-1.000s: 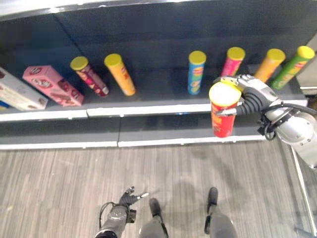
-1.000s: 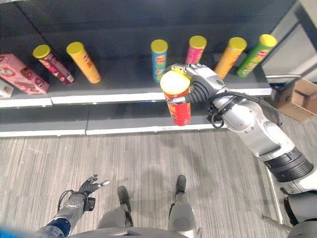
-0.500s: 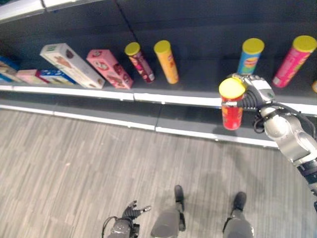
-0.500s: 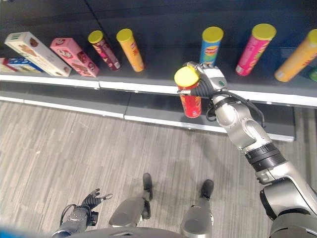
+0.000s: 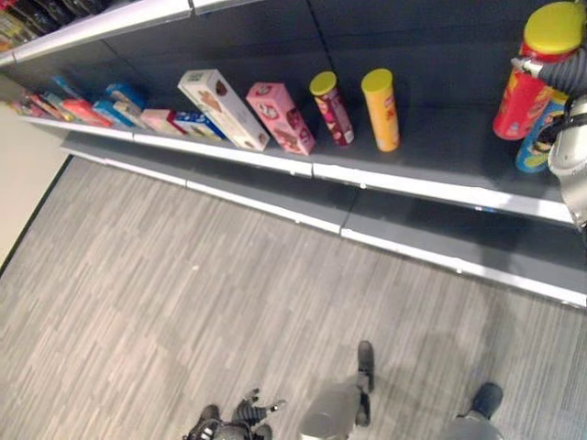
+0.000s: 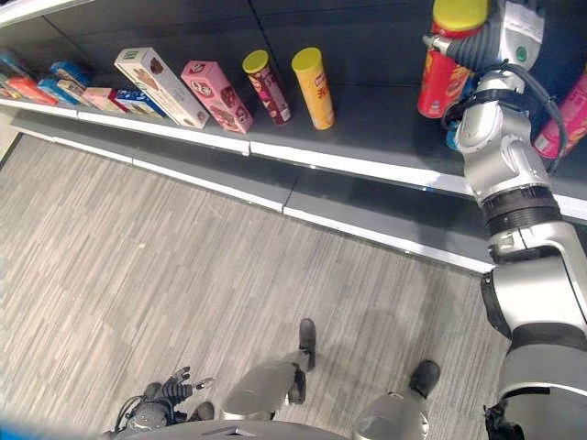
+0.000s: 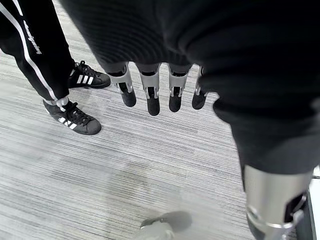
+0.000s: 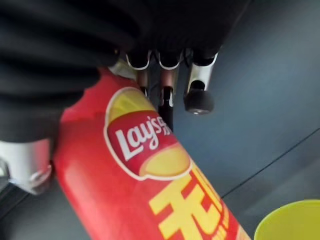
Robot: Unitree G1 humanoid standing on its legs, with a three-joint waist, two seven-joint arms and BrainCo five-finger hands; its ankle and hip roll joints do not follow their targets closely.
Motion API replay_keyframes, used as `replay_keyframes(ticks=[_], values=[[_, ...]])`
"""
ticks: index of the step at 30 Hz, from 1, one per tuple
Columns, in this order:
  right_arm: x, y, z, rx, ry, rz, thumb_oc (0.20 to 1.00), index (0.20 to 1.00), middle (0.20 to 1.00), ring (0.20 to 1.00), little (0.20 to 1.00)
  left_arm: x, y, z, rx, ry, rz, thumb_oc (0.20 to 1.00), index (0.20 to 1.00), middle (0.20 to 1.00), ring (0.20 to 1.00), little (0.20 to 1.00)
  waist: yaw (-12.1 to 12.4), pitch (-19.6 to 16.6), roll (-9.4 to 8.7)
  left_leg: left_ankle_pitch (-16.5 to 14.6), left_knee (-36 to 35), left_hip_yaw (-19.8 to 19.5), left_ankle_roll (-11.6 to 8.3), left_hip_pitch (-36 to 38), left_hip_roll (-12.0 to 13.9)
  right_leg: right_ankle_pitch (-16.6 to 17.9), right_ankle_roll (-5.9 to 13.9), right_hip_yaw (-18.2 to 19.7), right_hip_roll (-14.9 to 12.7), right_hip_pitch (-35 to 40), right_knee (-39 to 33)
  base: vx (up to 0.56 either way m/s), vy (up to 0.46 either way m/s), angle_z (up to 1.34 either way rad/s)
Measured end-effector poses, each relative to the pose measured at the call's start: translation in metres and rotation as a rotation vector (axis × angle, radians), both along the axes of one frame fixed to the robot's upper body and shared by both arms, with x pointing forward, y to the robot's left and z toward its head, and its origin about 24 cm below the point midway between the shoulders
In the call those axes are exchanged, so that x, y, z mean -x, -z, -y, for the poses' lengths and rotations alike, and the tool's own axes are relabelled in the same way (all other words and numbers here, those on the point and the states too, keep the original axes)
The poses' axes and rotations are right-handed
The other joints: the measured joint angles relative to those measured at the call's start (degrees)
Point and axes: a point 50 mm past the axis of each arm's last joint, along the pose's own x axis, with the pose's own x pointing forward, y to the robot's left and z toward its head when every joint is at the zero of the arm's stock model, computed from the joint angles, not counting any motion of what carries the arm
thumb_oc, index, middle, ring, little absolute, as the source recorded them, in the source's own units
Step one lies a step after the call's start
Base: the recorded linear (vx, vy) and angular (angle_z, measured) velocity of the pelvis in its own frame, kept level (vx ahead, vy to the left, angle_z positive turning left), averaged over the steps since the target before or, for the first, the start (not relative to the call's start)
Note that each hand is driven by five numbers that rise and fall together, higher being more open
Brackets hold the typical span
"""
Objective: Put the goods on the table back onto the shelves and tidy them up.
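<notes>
Grey striped floor (image 5: 183, 293), dark shelf (image 5: 440, 165), right hand (image 6: 509, 32) clamped on red can (image 6: 445, 69), left hand (image 7: 155, 90) relaxed.

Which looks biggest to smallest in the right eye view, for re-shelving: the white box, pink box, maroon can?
1. White box, longest.
2. Pink box.
3. Maroon can, though close to the pink box, so that pair is unsure.

right robot hand (image 6: 500, 32) | red can (image 6: 445, 69) carried from in front of shelf edge to over shelf (image 6: 367, 119)
</notes>
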Motion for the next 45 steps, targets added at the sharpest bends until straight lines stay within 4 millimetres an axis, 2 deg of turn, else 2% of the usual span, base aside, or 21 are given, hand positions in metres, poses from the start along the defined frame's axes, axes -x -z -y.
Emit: replay_keyframes(ticks=[5, 6, 8, 12, 17, 22, 32, 33, 36, 43, 45], values=[[-0.003, 0.005, -0.009, 0.0, -0.018, -0.004, 0.2, 0.2, 0.2, 0.2, 0.2, 0.002, 0.001, 0.004, 0.007, 0.005, -0.006, 1.0, 1.0, 1.0, 1.0, 1.0, -0.1, 0.0, 0.05, 0.1, 0.0, 0.0, 0.12, -0.3, -0.4, -4.2, 0.0, 0.2, -2.3, -2.7, 7.6, 0.02, -0.006, 0.12], [-0.005, 0.006, -0.014, -0.007, -0.03, -0.001, 0.2, 0.2, 0.2, 0.2, 0.2, 0.002, 0.001, 0.005, 0.009, 0.006, -0.006, 1.0, 1.0, 1.0, 1.0, 1.0, -0.3, 0.0, -0.03, 0.4, 0.4, 0.3, 0.57, -1.2, -0.4, -5.0, -0.75, 0.8, -2.7, -4.0, 10.0, 0.04, -0.003, 0.25], [-0.006, 0.006, -0.016, -0.004, -0.034, -0.001, 0.2, 0.2, 0.2, 0.2, 0.2, -0.001, 0.001, 0.005, 0.01, 0.006, 0.001, 1.0, 1.0, 1.0, 1.0, 1.0, -0.4, 0.0, -0.16, 0.5, 0.3, 0.7, 0.66, -1.6, -0.5, -7.1, -0.55, 2.7, -2.7, -4.7, 11.6, 0.06, -0.019, 0.25], [-0.01, 0.013, -0.023, 0.011, -0.048, -0.029, 0.2, 0.2, 0.2, 0.2, 0.2, -0.008, -0.002, 0.006, 0.006, 0.008, 0.025, 1.0, 1.0, 1.0, 1.0, 1.0, 0.1, 0.5, -0.88, 2.3, 0.2, 2.7, 3.06, -2.2, -0.4, -8.0, -1.41, 3.5, -2.9, -6.0, 14.4, 0.01, -0.006, 0.15], [-0.015, 0.013, -0.028, -0.007, -0.056, -0.035, 0.2, 0.2, 0.2, 0.2, 0.2, -0.014, -0.006, 0.006, 0.003, 0.005, 0.064, 1.0, 1.0, 1.0, 1.0, 1.0, 0.5, 0.5, -2.37, 2.7, 0.2, 3.4, 2.64, -3.5, 0.0, -10.2, -1.53, 4.5, -3.1, -8.5, 17.4, 0.0, 0.007, 0.04], [-0.021, 0.017, -0.015, -0.006, 0.023, -0.087, 0.2, 0.2, 0.2, 0.2, 0.2, -0.013, -0.005, 0.005, 0.009, -0.031, 0.073, 1.0, 1.0, 1.0, 1.0, 1.0, 1.4, 0.4, -2.53, 3.7, 0.3, 3.5, 1.68, -5.7, -0.4, -12.4, -1.99, 6.1, -4.5, -13.1, 22.3, 0.01, 0.025, 0.03], [-0.026, 0.027, -0.009, 0.05, 0.083, -0.165, 0.2, 0.2, 0.2, 0.2, 0.2, -0.002, -0.002, 0.004, 0.012, -0.052, 0.043, 1.0, 1.0, 1.0, 1.0, 1.0, 1.9, 0.2, 0.45, 5.8, -1.0, 3.7, 2.39, -10.4, -0.5, -14.0, -3.75, 6.7, -6.2, -20.7, 28.7, -0.01, 0.013, 0.04], [-0.026, 0.026, -0.009, 0.051, 0.085, -0.164, 0.2, 0.2, 0.2, 0.2, 0.2, -0.002, -0.002, 0.004, 0.014, -0.054, 0.049, 1.0, 1.0, 1.0, 1.0, 1.0, 2.3, 0.2, 0.54, 6.5, -1.0, 3.7, 1.77, -10.5, -0.6, -14.1, -3.7, 7.0, -6.3, -21.1, 29.1, 0.0, 0.009, -0.03], [-0.026, 0.017, -0.012, 0.063, 0.083, -0.145, 0.2, 0.2, 0.2, 0.2, 0.2, -0.003, -0.003, 0.004, 0.014, -0.051, 0.054, 1.0, 1.0, 1.0, 1.0, 1.0, 2.5, 0.2, 0.7, 6.7, -0.9, 3.8, 1.6, -11.3, -0.9, -14.4, -3.61, 7.7, -6.6, -22.6, 29.5, 0.01, 0.008, -0.04], [-0.027, 0.016, -0.014, 0.064, 0.077, -0.145, 0.2, 0.2, 0.2, 0.2, 0.2, -0.004, -0.003, 0.005, 0.014, -0.05, 0.056, 1.0, 1.0, 1.0, 1.0, 1.0, 3.0, 0.2, 0.74, 6.7, -0.9, 3.6, 1.59, -11.3, -1.1, -15.1, -3.55, 7.7, -6.9, -22.6, 30.2, 0.03, 0.01, 0.03], [-0.027, 0.017, -0.019, 0.057, 0.059, -0.143, 0.2, 0.2, 0.2, 0.2, 0.2, -0.008, -0.004, 0.005, 0.016, -0.048, 0.069, 1.0, 1.0, 1.0, 1.0, 1.0, 2.2, 0.3, 0.55, 6.7, -0.9, 3.7, 1.6, -11.1, -1.1, -15.0, -3.53, 7.5, -6.9, -22.2, 29.9, 0.04, 0.024, 0.02]])
